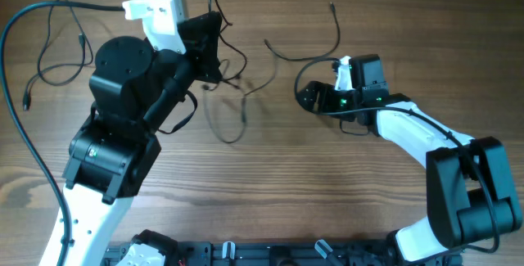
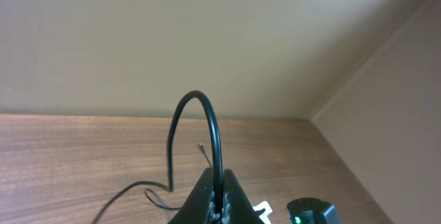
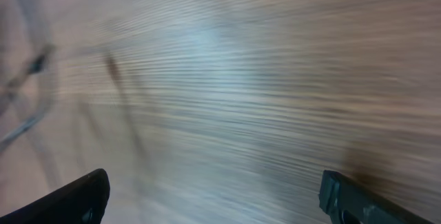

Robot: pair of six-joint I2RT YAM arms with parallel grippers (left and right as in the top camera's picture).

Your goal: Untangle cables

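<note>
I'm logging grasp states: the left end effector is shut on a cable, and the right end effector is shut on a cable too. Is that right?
Not quite. The right end effector is open: the right wrist view shows it spread wide, with only blurred table in the gap. The left end effector is indeed shut on a cable.

The other cables (image 1: pixel 237 88) lie on the table (image 1: pixel 286 192), toward its back.
</note>
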